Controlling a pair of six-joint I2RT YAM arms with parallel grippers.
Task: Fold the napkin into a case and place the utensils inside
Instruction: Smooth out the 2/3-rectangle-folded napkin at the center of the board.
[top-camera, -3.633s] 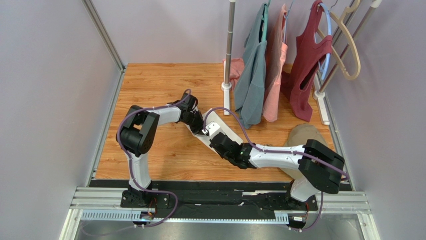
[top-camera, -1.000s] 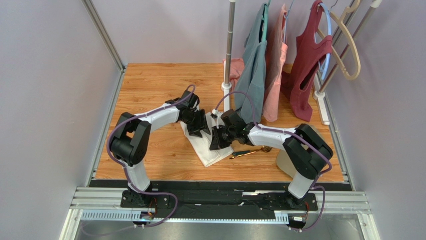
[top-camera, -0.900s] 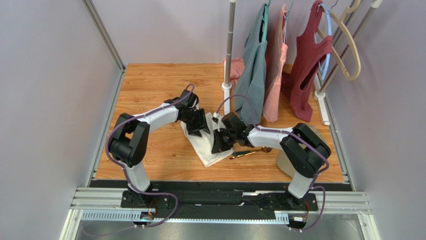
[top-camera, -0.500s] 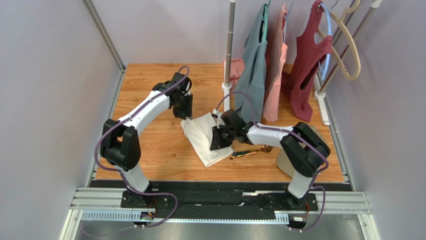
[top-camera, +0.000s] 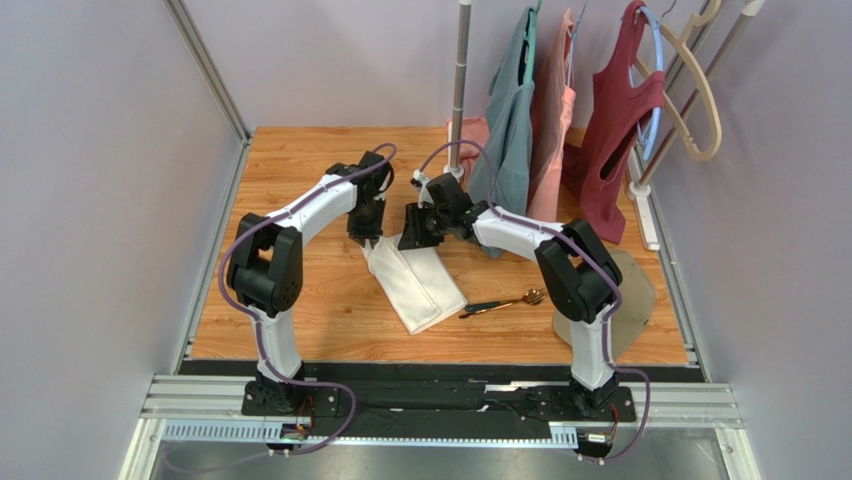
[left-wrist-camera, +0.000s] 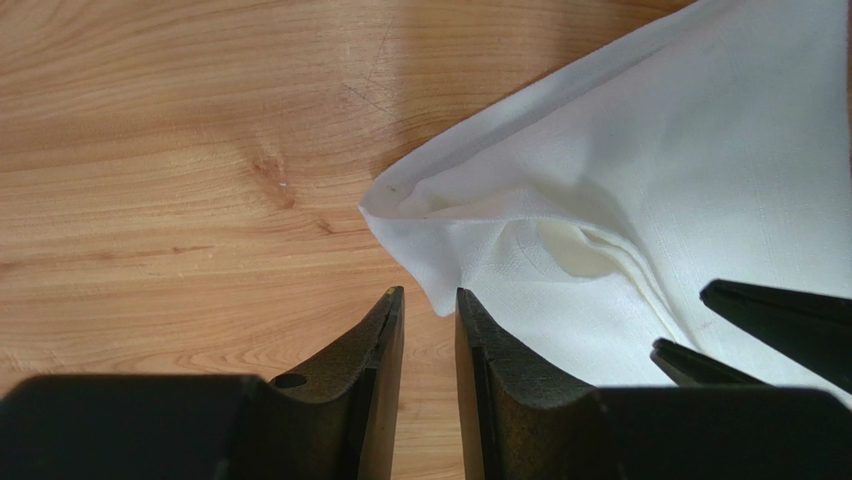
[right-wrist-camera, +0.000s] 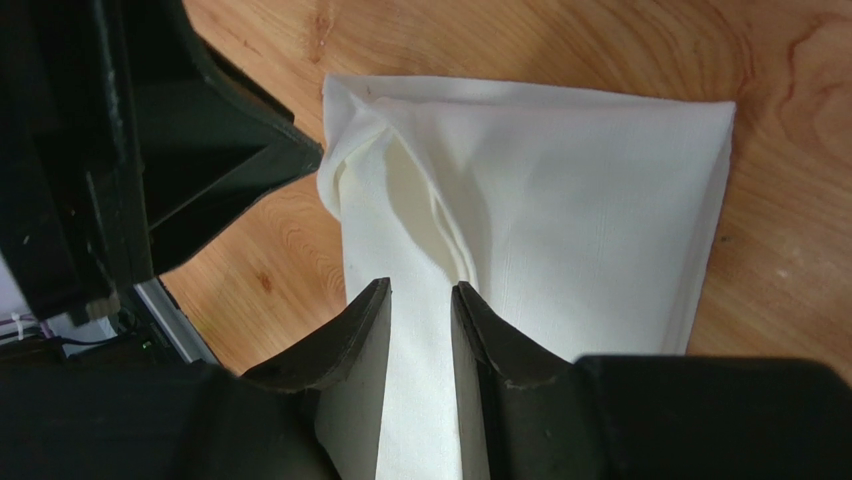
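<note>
Your left gripper (left-wrist-camera: 428, 293) and right gripper (right-wrist-camera: 420, 286), both slightly parted and empty, hover at the layered end of the napkin (top-camera: 415, 285), likely to open a pocket for the utensils (top-camera: 500, 303).

The left arm (top-camera: 318, 205) and right arm (top-camera: 508, 231) are showing white shells and black joints. Purple cables (top-camera: 225, 272) are trailing up from the base rail (top-camera: 450, 396).

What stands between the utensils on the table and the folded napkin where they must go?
Nothing visible does. The utensils lie on the table just right of the napkin, dark handles pointing at it. The left pincer and right pincer hang over the napkin's far end, clear of that gap.
</note>
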